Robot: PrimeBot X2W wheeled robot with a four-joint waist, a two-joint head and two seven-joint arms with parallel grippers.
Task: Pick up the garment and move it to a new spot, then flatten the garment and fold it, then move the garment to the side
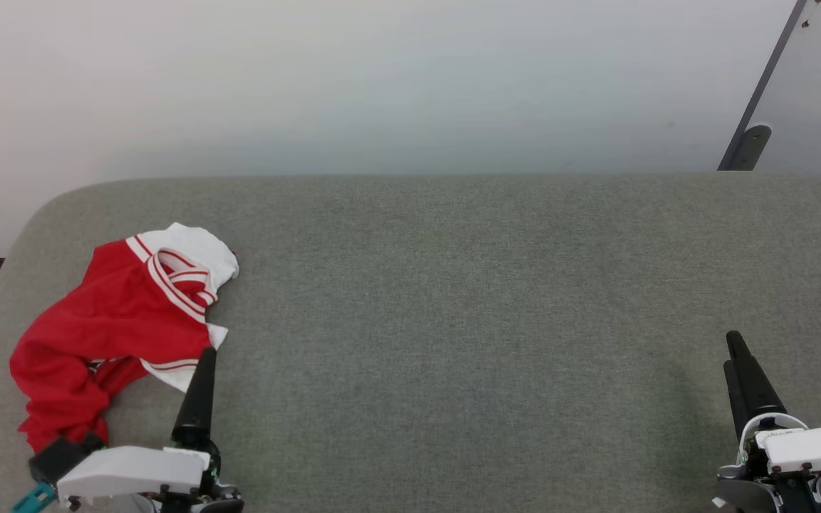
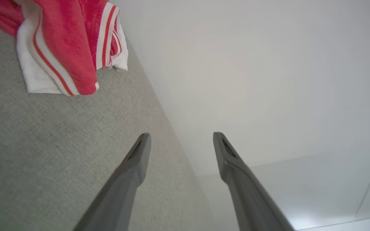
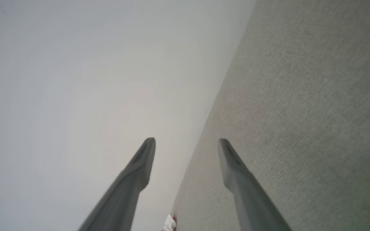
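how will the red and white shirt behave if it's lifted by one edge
Probably floppy: the garment lies crumpled in soft folds, so it should drape and hang long from a single pinch. It is likely light, since it looks like thin cloth. The woven grey surface may drag on it, so pushing would probably bunch it rather than slide it.

Grey fabric surface (image 1: 453,320) before a white wall (image 1: 382,85), dark bar (image 1: 747,146) at right.

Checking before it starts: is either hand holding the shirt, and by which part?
Nothing is held. The left hand and right hand are open; the garment lies crumpled, ungripped.
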